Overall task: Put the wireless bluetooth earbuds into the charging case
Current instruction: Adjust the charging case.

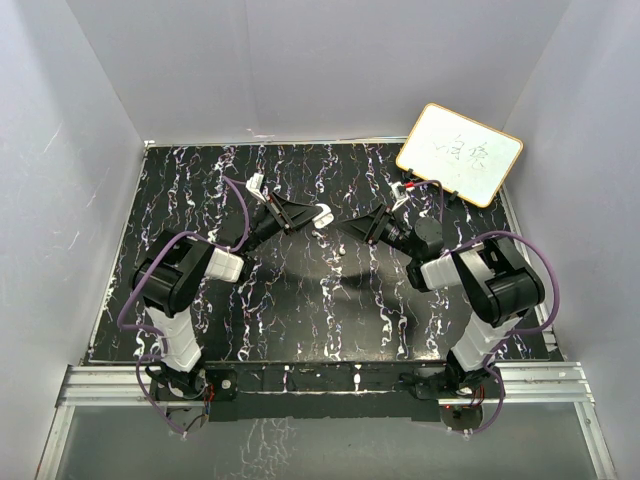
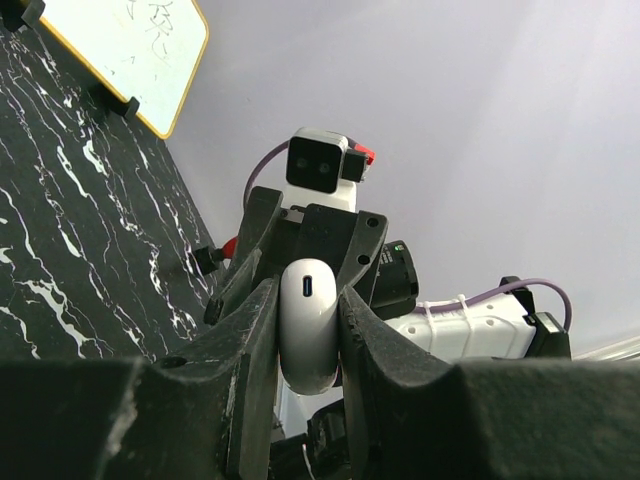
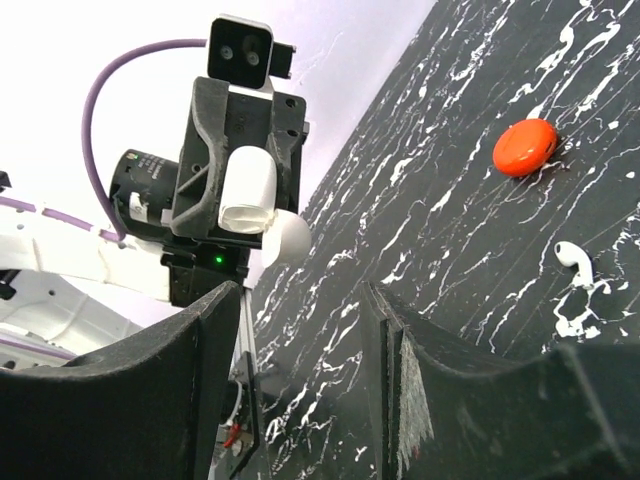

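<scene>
One white charging case (image 2: 308,345) clamped in left tool (image 2: 305,300), right tool (image 3: 300,310) parted, empty.

1. Table (image 1: 200,300): you have a black top veined all over with white marbling, glossy enough to catch light near its middle.
2. Whiteboard (image 1: 459,153): at your far right corner stands a white board with rounded corners and a yellow-orange frame, turned askew to the table's edges. Faint handwriting crosses it; you cannot read it. In the left wrist view it is propped on small black clips (image 2: 125,103).
3. Puck (image 3: 525,147): round, glossy and orange-red, lying flat on the table.
4. Walls (image 1: 300,60): pale grey-lilac panels close you in on three sides.
5. Rail (image 1: 110,380): silver metal framing runs along the near edge.
</scene>
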Action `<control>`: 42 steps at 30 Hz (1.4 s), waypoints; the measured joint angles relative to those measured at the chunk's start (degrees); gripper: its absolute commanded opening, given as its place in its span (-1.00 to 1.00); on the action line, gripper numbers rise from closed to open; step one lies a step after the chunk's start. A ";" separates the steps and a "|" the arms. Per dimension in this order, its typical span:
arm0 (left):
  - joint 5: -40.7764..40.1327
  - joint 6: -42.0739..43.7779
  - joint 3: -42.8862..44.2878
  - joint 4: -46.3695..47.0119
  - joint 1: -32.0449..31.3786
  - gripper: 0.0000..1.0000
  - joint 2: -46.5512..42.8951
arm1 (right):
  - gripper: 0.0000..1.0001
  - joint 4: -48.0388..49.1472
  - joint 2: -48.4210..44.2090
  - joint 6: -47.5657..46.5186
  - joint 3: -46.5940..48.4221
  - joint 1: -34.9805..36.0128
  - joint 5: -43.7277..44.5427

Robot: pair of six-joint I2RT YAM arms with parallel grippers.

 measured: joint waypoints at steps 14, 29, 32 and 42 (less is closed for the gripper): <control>-1.03 0.37 0.00 0.02 -0.92 -1.00 0.28 | -0.02 6.36 4.72 6.62 1.84 0.98 0.46; -2.36 -0.26 0.02 0.00 -1.44 -1.00 1.73 | -0.10 7.41 6.95 8.20 3.10 2.32 1.29; -2.56 -0.28 0.04 0.00 -1.44 -1.00 1.73 | -0.14 7.45 6.95 8.26 3.15 2.38 1.44; -2.95 -0.63 0.04 0.02 -1.88 -1.00 1.73 | -0.33 7.54 8.22 8.31 4.20 2.43 1.70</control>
